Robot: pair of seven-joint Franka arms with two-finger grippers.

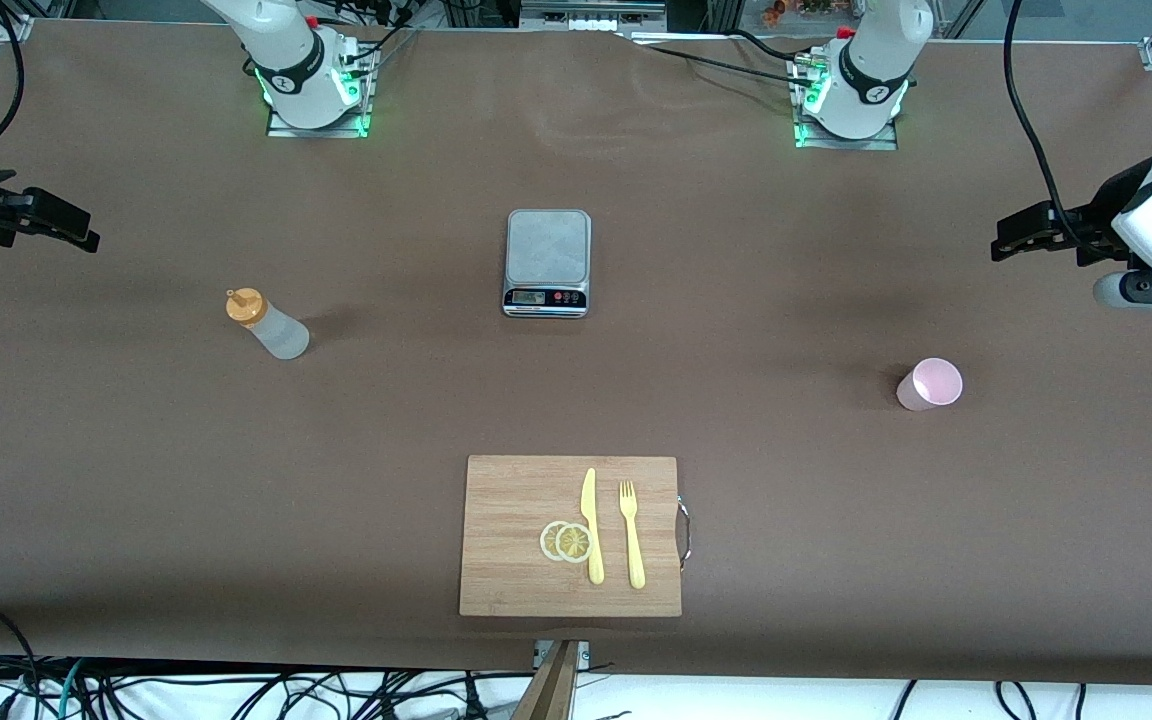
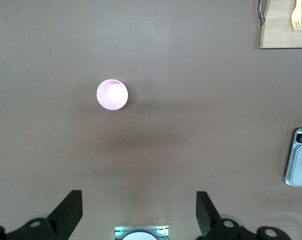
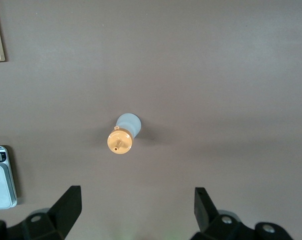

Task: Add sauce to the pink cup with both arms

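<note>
Sauce bottle (image 1: 271, 326) — upright on the desk (image 1: 136, 480) toward the right arm's end, about level with the scale (image 1: 547, 262) in nearness to the front camera; translucent whitish body, orange nozzle cap on top. Judged light, soft-walled, somewhat slick; best taken around the mid-body below the cap, gently, since a hard pinch would likely squirt early

Pink cup (image 1: 930, 384) — upright, mouth open, toward the left arm's end, well apart from the bottle; appears empty. Judged very light, thin, easily tipped; best steadied by the wall, low down

Right claw (image 3: 133, 210) — up in the air over the bottle, fingers spread wide, holding nothing

Left claw (image 2: 137, 212) — up in the air over bare desk just beside the cup, fingers spread wide, holding nothing

Cutting board (image 1: 516, 590) — nearest the front camera, carrying knife, fork, two lemon slices; not needed
</note>
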